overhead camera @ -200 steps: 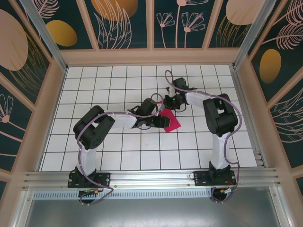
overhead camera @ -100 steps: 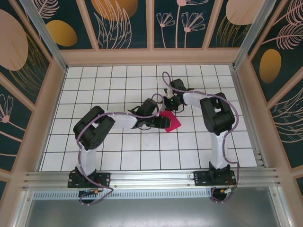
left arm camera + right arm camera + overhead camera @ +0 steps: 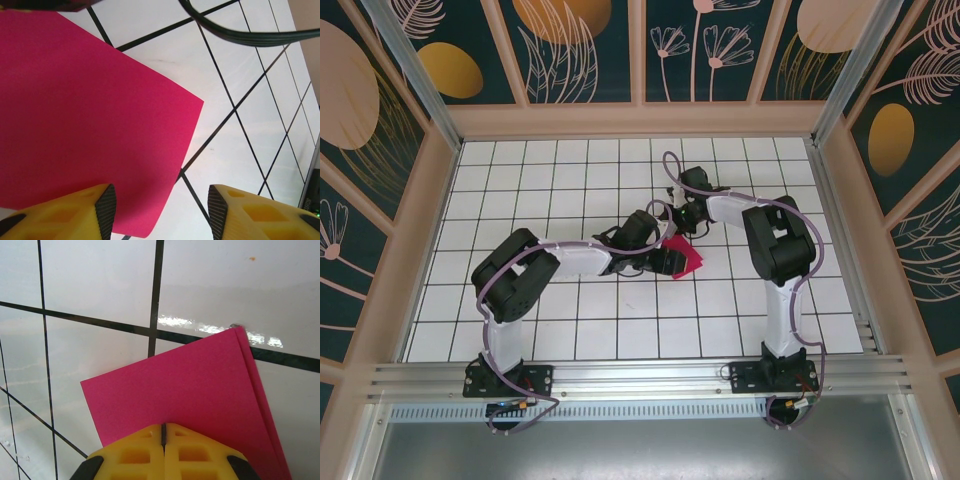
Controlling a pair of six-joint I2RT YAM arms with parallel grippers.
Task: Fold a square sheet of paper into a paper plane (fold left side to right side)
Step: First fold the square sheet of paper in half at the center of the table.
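Note:
The square sheet of paper (image 3: 687,262) lies on the white grid table, magenta-pink and folded over into two layers. Its two edges sit slightly offset in the right wrist view, where the paper (image 3: 185,385) lies flat under my fingertips. My right gripper (image 3: 163,429) is shut, with its yellow tips resting on top of the sheet, and it comes in from behind the paper (image 3: 680,232). My left gripper (image 3: 160,210) is open just above the sheet's (image 3: 90,120) edge, one finger (image 3: 106,210) over the pink and the other over bare tile. From above, the left gripper (image 3: 665,257) covers the paper's left part.
The table (image 3: 570,310) is white tiles with black grid lines, walled by wooden frames (image 3: 640,120) and patterned panels. A dark cable (image 3: 240,35) crosses the top of the left wrist view. Both arms meet over the table's middle.
My left gripper has slid a little to the right over the paper, so less pink shows from above. The right gripper shifted slightly left and stays shut on top of the sheet.

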